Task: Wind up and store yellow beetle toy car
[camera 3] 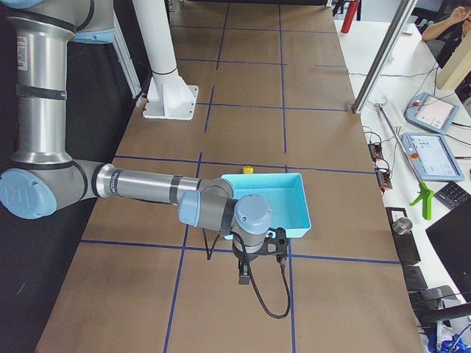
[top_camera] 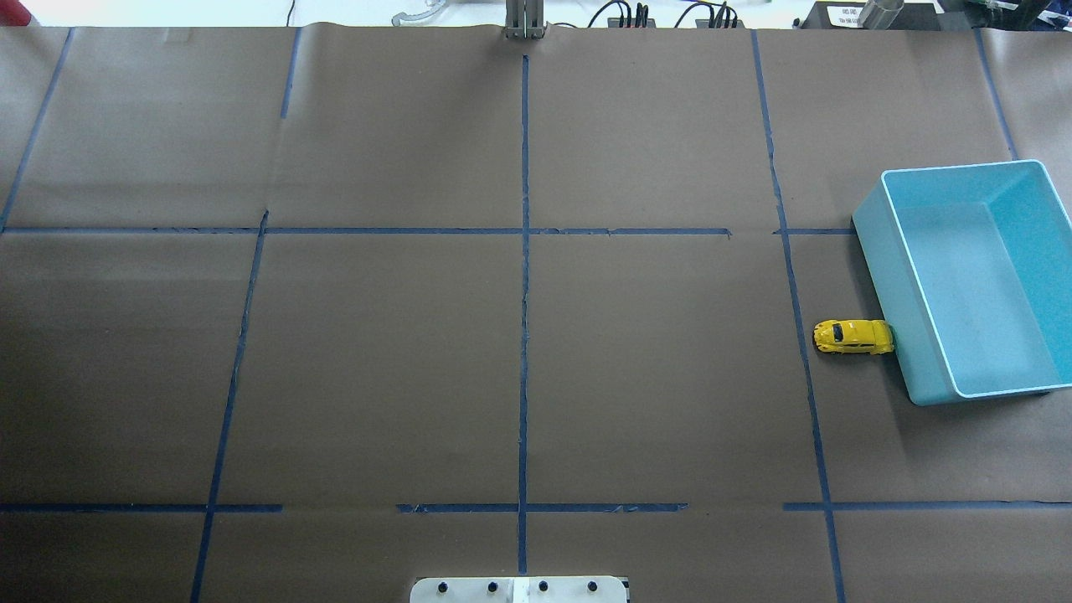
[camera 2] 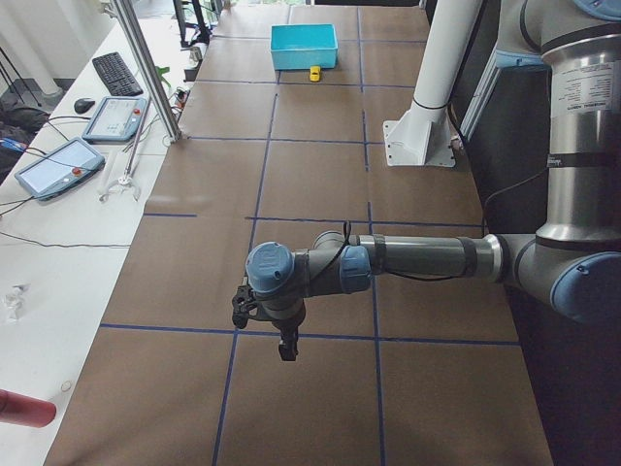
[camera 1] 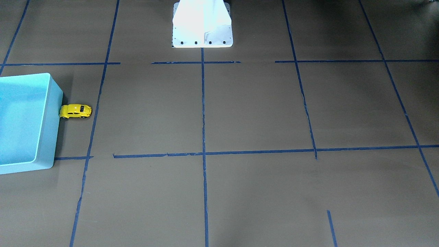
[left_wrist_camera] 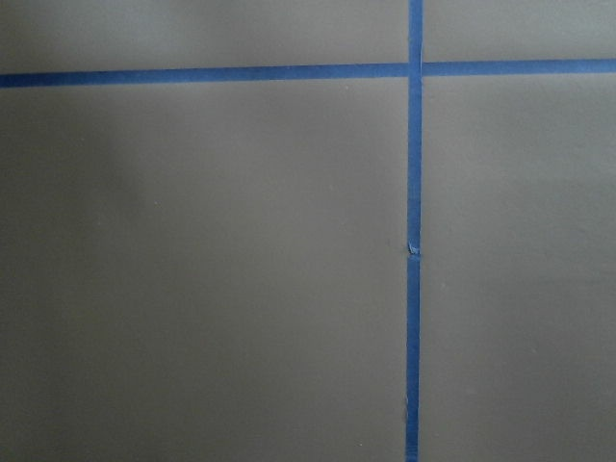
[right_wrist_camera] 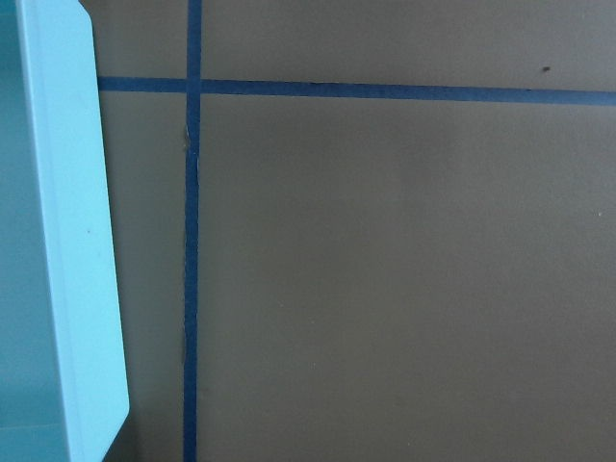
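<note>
The yellow beetle toy car [camera 1: 75, 111] stands on its wheels on the brown table, its end touching the outer wall of the light blue bin [camera 1: 51, 130]. The car [top_camera: 852, 337] and the bin [top_camera: 888, 285] are at the right in the overhead view. Neither gripper shows in the overhead or front views. My left gripper [camera 2: 284, 348] hangs over the table's left end, far from the car [camera 2: 314, 73]. My right gripper [camera 3: 244, 277] hangs just beyond the bin [camera 3: 280, 198], on the side away from the car [camera 3: 248, 170]. I cannot tell whether either is open or shut.
Blue tape lines [top_camera: 524, 293] cross the brown paper. The white robot base [camera 1: 202, 24] stands at the robot's table edge. The right wrist view shows the bin's edge [right_wrist_camera: 67, 241]. Tablets and a keyboard [camera 2: 116, 73] lie on a side bench.
</note>
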`<state>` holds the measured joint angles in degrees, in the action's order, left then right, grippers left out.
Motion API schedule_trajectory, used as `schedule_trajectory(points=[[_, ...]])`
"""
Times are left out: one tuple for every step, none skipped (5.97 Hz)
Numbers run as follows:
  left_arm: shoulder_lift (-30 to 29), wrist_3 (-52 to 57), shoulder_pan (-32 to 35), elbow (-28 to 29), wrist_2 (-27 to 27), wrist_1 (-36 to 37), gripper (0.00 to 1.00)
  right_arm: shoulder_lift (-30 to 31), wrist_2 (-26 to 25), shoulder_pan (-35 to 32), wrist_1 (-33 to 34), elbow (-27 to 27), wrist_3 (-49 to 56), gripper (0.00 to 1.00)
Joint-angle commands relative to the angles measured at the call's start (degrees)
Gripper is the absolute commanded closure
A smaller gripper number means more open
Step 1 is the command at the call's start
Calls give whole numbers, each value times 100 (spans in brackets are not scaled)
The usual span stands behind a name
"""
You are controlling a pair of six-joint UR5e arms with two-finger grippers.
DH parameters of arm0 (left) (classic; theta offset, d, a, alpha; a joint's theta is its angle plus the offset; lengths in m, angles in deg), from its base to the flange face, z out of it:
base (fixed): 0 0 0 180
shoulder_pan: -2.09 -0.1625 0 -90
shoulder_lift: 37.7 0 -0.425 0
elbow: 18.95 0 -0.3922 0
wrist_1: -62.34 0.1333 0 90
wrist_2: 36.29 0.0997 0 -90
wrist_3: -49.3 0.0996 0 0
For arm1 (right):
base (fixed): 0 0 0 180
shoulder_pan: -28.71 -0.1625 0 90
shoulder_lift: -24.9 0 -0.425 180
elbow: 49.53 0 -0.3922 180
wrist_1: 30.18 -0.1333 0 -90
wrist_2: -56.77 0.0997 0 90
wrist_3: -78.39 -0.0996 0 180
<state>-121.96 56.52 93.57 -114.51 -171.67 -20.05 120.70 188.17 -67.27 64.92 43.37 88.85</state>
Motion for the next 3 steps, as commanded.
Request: schedule_trajectory(points=[[15,-36,-16,-15,-102,-5,0,0,9,0,0,0,0,0],[15,-28,-16,-7,-102,-5,0,9,0,0,9,-9,9,0],[41,7,-16,19,-94,-5,0,9,0,0,0,0,0,0]])
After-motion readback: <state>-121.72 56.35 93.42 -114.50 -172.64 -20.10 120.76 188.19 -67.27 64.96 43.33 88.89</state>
